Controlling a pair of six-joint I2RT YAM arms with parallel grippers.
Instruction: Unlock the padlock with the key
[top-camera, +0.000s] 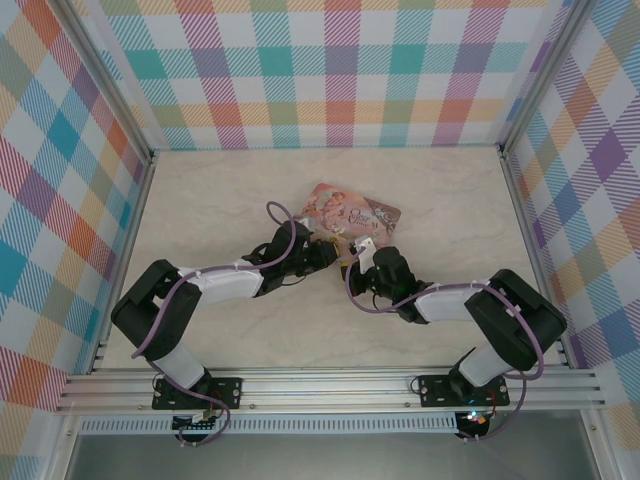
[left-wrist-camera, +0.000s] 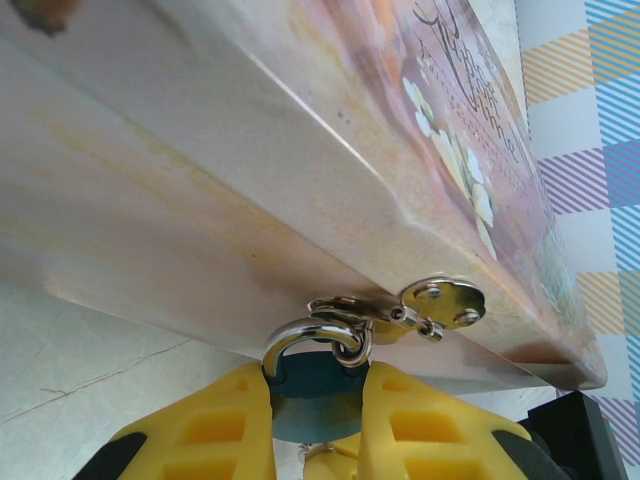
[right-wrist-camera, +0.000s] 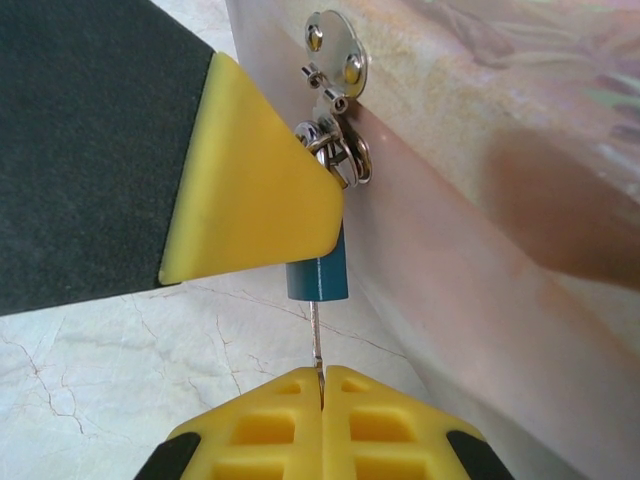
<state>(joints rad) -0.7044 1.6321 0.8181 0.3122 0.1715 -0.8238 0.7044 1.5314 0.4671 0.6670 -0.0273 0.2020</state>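
From where I stood, the bench (top-camera: 200, 200) was a pale cream slab printed like marble, with thin grey veins wandering across it. It was boxed in on three sides by walls (top-camera: 340, 70) papered in a pastel check of teal, pink, orange and purple (rather cheerful for a work cell). Silvery metal posts (top-camera: 104, 78) ran up the corners, and a ribbed aluminium rail (top-camera: 330, 385) crossed the near edge, where the left arm (top-camera: 225, 285) and the right arm (top-camera: 455, 300) were bolted down side by side. Near the middle of the bench lay a pink illustrated tin (top-camera: 350, 213), turned at an angle to the walls, and both arms reached in to meet at its near side. The padlock (left-wrist-camera: 312, 390), tiny and blue-teal, hung by its silvery shackle (left-wrist-camera: 300, 335) from a small hasp (left-wrist-camera: 445, 302) on the tin's side wall, with the marbled surface showing beneath it. The left jaws were pinching the padlock body between their yellow fingers (left-wrist-camera: 210, 430), one on each side. The right jaws were pressed together on the key (right-wrist-camera: 317, 340), a thin dark sliver standing straight up from between them, its tip meeting the underside of the padlock. Whether it sat inside the keyhole I could not tell.
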